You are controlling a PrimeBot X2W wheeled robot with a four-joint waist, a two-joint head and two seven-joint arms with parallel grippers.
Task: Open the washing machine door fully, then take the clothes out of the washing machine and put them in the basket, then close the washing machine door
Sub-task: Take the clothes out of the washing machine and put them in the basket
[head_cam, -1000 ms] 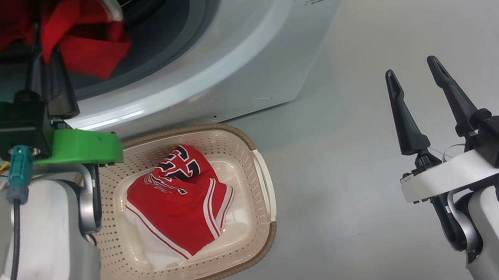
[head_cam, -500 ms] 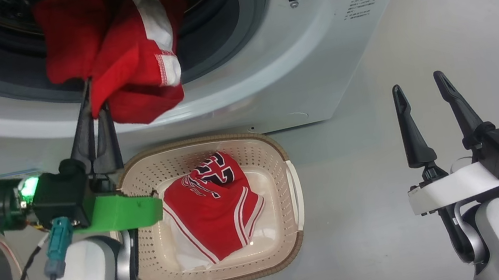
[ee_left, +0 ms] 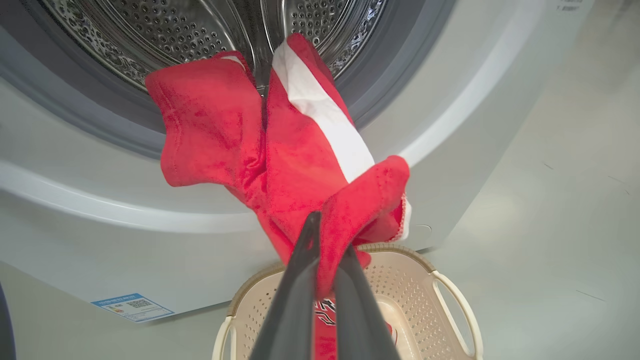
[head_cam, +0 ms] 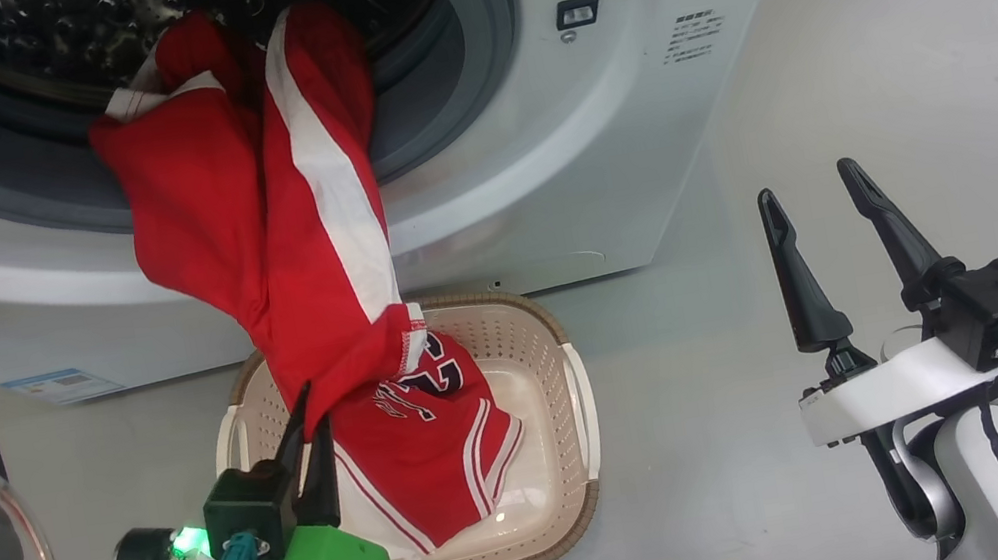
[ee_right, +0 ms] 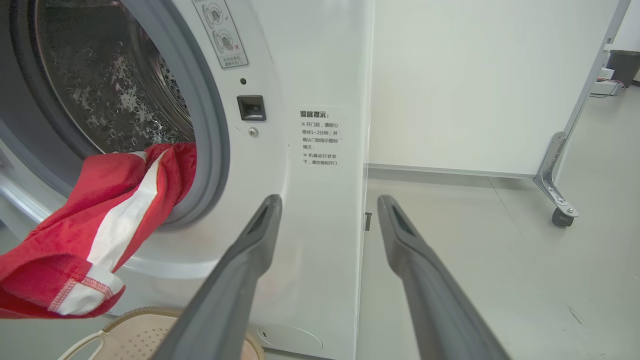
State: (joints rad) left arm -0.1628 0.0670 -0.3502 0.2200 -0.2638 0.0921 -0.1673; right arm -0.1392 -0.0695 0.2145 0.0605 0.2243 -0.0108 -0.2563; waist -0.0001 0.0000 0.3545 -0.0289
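Floor (head_cam: pixel 877 54): smooth, pale grey, faintly scuffed. White partition panel (ee_right: pixel 475 75): upright on the floor, carried by a grey metal bracket (ee_right: pixel 550 160) ending in a caster (ee_right: pixel 561 218). Dark container (ee_right: pixel 625 65): beyond the panel's edge.

A test lab or demonstration space, rather than a home, is suggested. A white washing machine (ee_right: pixel 320 60) is stood directly on a bare, scuffed grey floor (head_cam: pixel 874 35). Near it, a plain white partition panel (ee_right: pixel 475 85) is carried on a metal foot with a caster (ee_right: pixel 562 216).
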